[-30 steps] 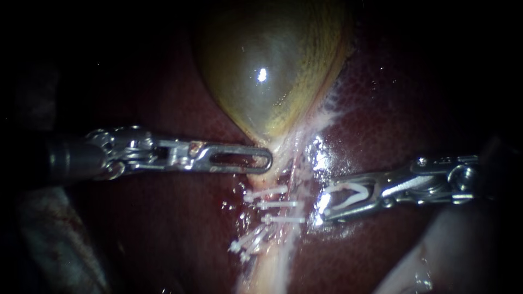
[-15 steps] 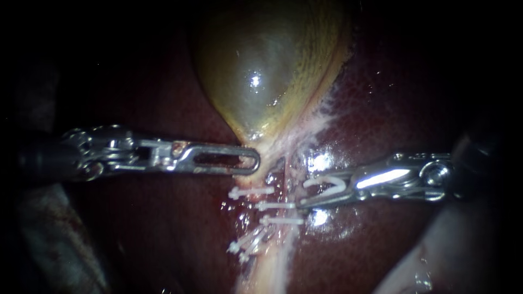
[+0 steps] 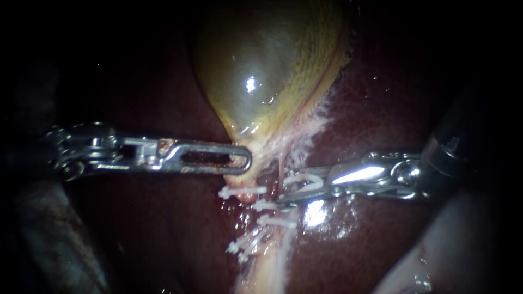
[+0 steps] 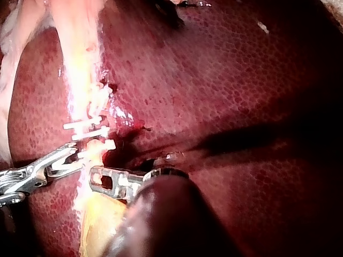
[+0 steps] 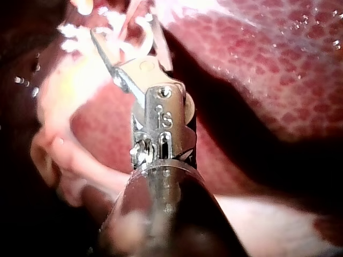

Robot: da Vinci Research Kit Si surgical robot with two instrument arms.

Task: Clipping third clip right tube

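The yellow-green gallbladder point(image 3: 267, 71) bulges glossy, tapering downward to a narrow neck. Dark red, mottled liver point(image 3: 381, 109) lies wet around it, with pale frayed strands point(image 3: 322, 111) along the gallbladder's right edge.

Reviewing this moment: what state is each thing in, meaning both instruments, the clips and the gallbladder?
left instrument: jaws shut on the neck of the gallbladder.
right instrument: jaws hold the loaded clip from both sides, beside the placed clips.
loaded clip: open, not yet closed.
placed clips: closed, in a row below the gallbladder's neck.
gallbladder: full, glossy, no tear visible.
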